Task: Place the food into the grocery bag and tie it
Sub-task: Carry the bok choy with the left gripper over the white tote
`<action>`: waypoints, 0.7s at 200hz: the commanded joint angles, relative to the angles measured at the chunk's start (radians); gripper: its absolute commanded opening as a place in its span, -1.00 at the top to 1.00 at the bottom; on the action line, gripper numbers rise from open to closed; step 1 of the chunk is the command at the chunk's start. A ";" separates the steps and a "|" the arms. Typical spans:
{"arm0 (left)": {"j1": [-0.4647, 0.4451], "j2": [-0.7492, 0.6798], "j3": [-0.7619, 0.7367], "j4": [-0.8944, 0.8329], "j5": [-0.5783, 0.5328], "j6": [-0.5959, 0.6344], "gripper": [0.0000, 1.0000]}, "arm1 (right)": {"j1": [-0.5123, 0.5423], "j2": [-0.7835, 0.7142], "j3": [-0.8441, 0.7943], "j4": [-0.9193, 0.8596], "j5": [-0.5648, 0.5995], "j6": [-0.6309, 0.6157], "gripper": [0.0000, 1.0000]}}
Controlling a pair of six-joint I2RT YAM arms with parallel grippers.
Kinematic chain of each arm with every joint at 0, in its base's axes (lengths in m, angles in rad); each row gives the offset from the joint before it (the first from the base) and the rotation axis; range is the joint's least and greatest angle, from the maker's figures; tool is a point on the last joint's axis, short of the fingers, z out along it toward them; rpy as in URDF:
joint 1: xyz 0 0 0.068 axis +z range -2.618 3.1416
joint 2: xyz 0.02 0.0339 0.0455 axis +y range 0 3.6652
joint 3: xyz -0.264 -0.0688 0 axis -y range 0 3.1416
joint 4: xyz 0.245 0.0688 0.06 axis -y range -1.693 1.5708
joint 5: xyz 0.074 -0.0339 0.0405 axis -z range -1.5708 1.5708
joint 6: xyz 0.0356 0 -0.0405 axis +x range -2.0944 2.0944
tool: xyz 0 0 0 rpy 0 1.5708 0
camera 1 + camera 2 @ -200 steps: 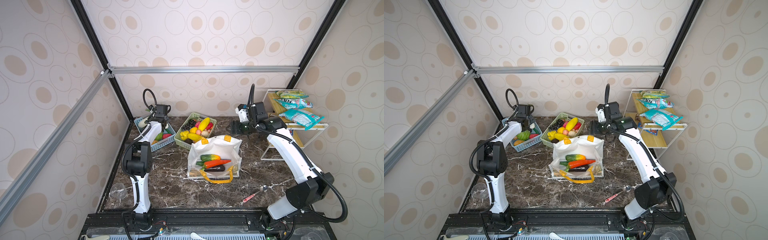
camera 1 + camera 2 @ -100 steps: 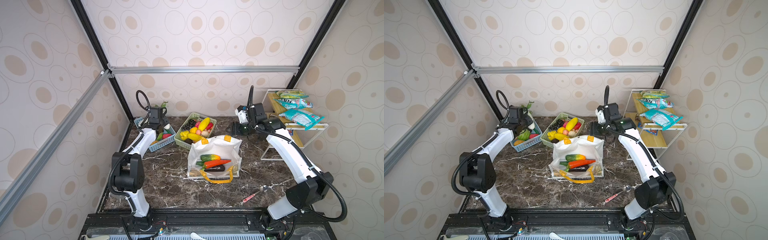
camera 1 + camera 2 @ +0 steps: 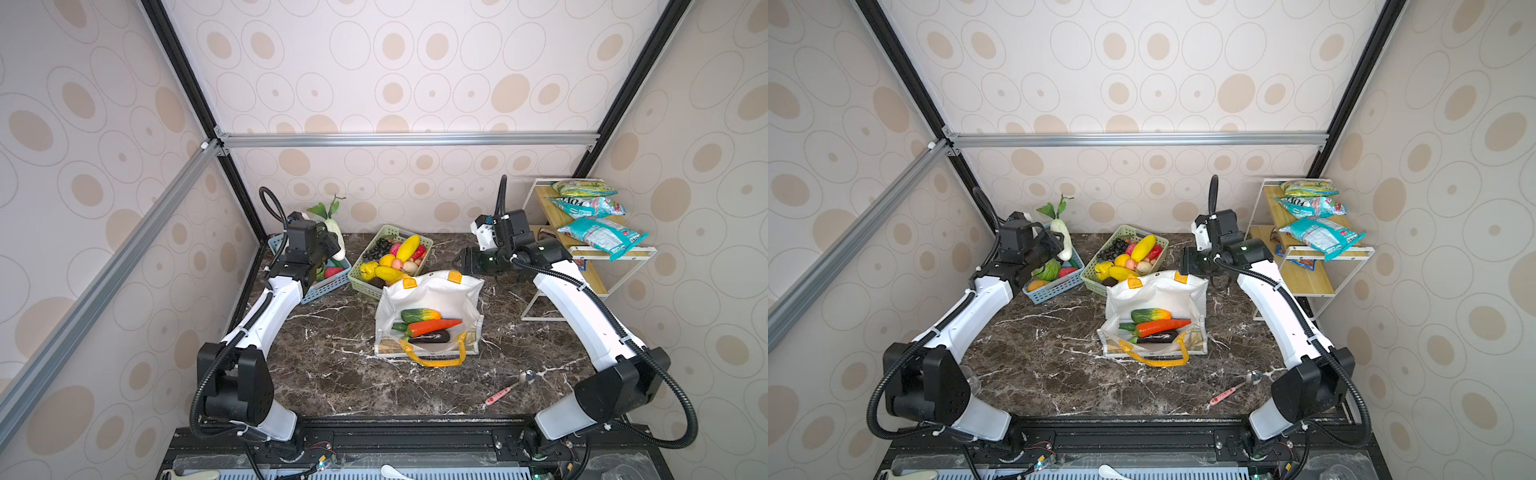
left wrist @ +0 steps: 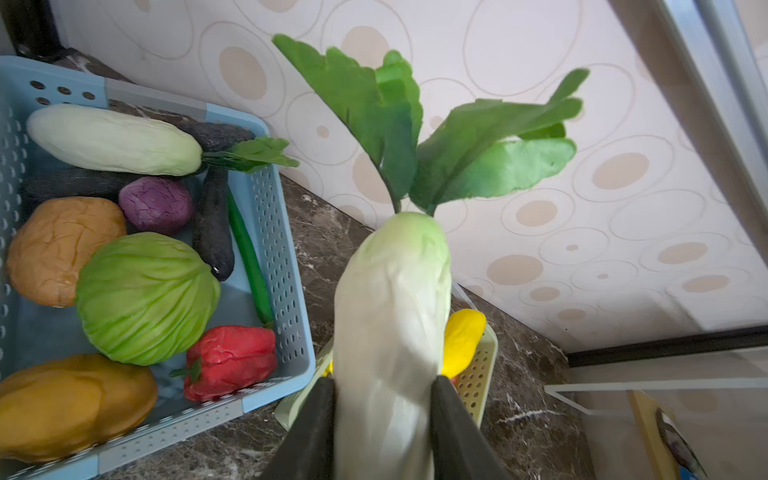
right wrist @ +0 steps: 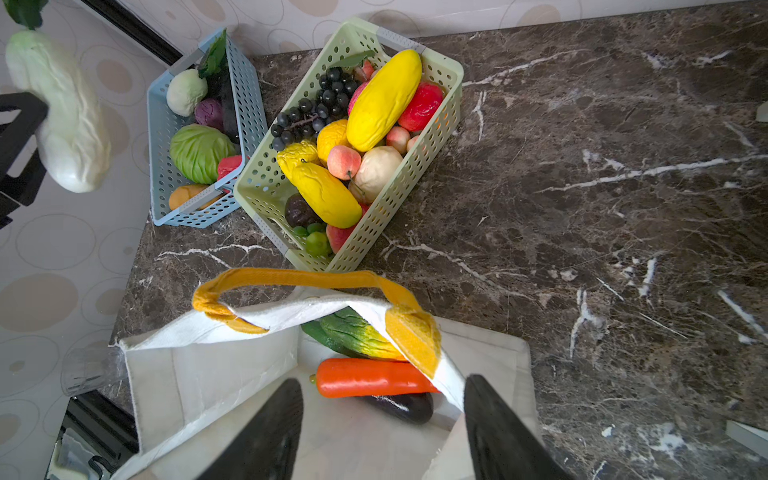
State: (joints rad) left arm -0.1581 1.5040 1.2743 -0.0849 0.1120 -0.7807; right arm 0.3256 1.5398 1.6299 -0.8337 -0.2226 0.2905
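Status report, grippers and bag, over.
Left gripper shut on white leafy toy radish, aloft near blue slotted basket. Right gripper open by white boxy tote's rim. Green fruit basket sits between.

A spoon (image 3: 508,390) lies on the marble table (image 3: 332,332).

There are two baskets: one blue basket (image 5: 160,137) and one green basket (image 5: 399,199). One white grocery bag (image 3: 432,291) holds one carrot (image 3: 432,326), one eggplant (image 3: 428,337) and one gourd (image 3: 419,314). Three snack packets (image 3: 582,188) (image 3: 590,206) (image 3: 600,235), two white radishes (image 4: 390,324) (image 4: 112,139), one spoon (image 3: 513,386).
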 commanded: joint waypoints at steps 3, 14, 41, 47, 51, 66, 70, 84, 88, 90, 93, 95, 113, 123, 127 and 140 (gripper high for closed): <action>-0.039 -0.050 0.001 0.035 0.057 0.013 0.26 | 0.009 -0.020 -0.020 0.002 0.021 0.002 -0.29; -0.062 -0.067 -0.005 0.037 0.066 0.018 0.26 | 0.009 -0.017 -0.022 0.002 0.025 0.003 -0.29; -0.142 -0.096 -0.013 0.040 0.078 0.039 0.26 | 0.006 -0.005 -0.024 -0.004 0.039 -0.001 -0.29; -0.161 -0.099 -0.013 0.042 0.080 0.042 0.26 | 0.007 -0.003 -0.025 -0.004 0.046 0.001 -0.29; -0.176 -0.101 -0.014 0.043 0.081 0.044 0.26 | 0.006 -0.002 -0.027 -0.004 0.049 0.002 -0.29; -0.224 -0.107 -0.010 0.047 0.078 0.050 0.26 | 0.005 0.002 -0.033 -0.002 0.057 0.005 -0.29; -0.235 -0.108 -0.009 0.048 0.080 0.051 0.25 | 0.004 0.003 -0.036 0.001 0.057 0.006 -0.29; -0.277 -0.113 -0.004 0.056 0.078 0.051 0.25 | 0.003 0.004 -0.041 0.004 0.057 0.009 -0.29; -0.288 -0.115 -0.003 0.058 0.080 0.051 0.25 | 0.002 0.004 -0.042 0.004 0.056 0.010 -0.29; -0.292 -0.115 -0.003 0.060 0.081 0.051 0.25 | 0.002 0.004 -0.042 0.004 0.057 0.009 -0.29; -0.300 -0.116 -0.002 0.062 0.080 0.051 0.25 | 0.003 0.004 -0.044 0.005 0.058 0.009 -0.29; -0.307 -0.116 -0.003 0.064 0.081 0.051 0.25 | 0.002 0.004 -0.045 0.006 0.058 0.010 -0.29; -0.347 -0.118 0.000 0.075 0.092 0.051 0.25 | 0.000 0.001 -0.047 0.004 0.061 0.011 -0.29; -0.366 -0.117 0.000 0.078 0.096 0.052 0.24 | -0.002 0.000 -0.047 0.001 0.064 0.009 -0.29; -0.373 -0.117 -0.001 0.077 0.097 0.055 0.24 | -0.003 -0.002 -0.047 0.001 0.067 0.010 -0.29; -0.394 -0.116 -0.003 0.079 0.097 0.057 0.24 | -0.009 -0.004 -0.051 -0.001 0.074 0.012 -0.29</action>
State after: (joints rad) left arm -0.5205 1.4181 1.2587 -0.0479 0.1978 -0.7502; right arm 0.3244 1.5398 1.5925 -0.8249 -0.1734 0.2913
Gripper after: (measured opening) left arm 0.380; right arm 0.646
